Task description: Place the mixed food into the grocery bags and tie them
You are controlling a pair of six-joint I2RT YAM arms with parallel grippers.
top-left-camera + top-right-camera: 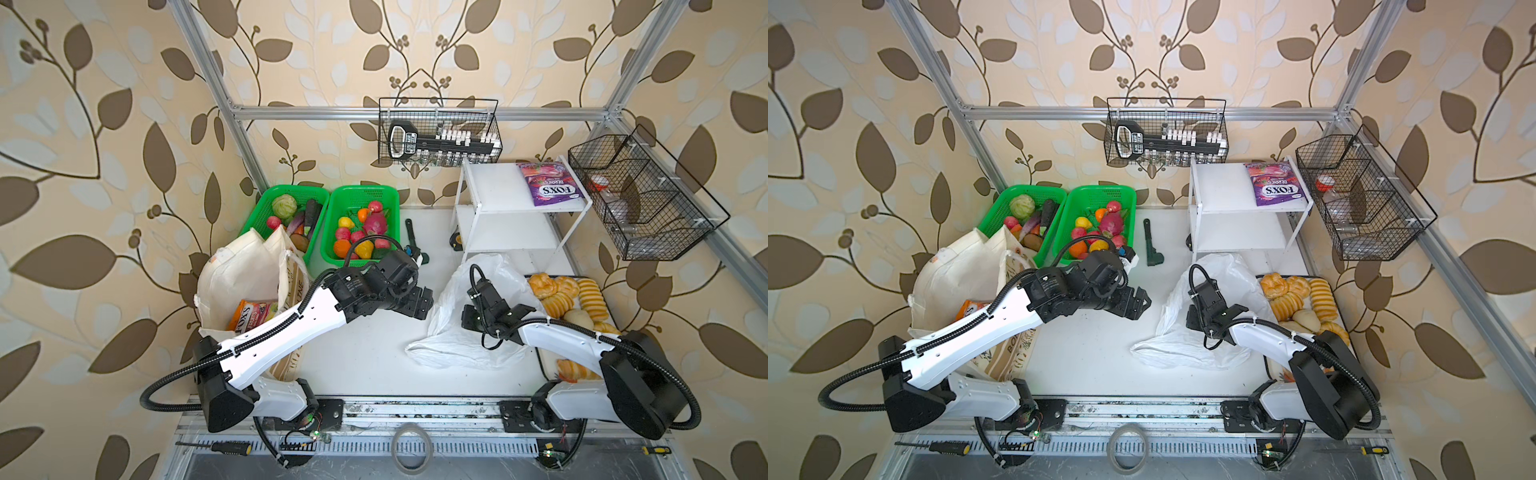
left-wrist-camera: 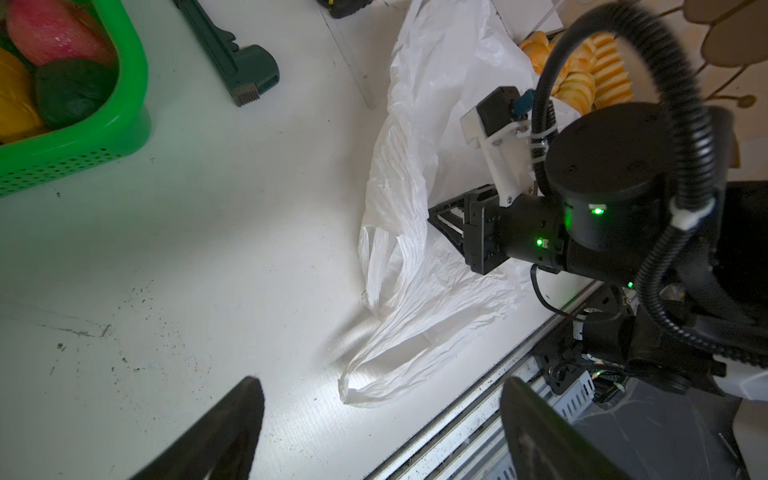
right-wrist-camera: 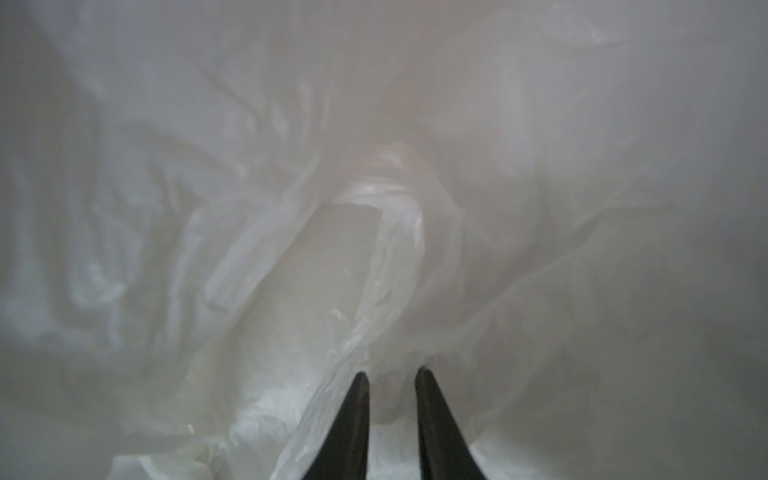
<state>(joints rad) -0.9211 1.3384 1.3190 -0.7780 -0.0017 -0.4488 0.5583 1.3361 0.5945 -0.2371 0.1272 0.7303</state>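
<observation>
Pincer work on the white plastic bag [image 1: 440,353], which lies crumpled just in front of the white shelf rack [image 1: 490,187]. The right gripper [image 3: 391,372] appears to pinch a fold of film, jaws nearly together. The left gripper [image 2: 380,381], left of the rack, hangs wide open and empty. A slow, upward lift should open the mouth without tearing it. The white tabletop [image 1: 365,353] is scuffed, and leaf-print wallpaper [image 1: 124,124] rises behind the rack.

Bags and toy food.
Crinkled white plastic bag [image 1: 446,299] surrounds the right pincer [image 3: 392,372]; slumped cream tote [image 1: 232,274] with orange FOX'S pouch [image 1: 249,318] sits left of the left pincer [image 2: 380,382], toy fruits [image 1: 361,232] near that pincer.
</observation>
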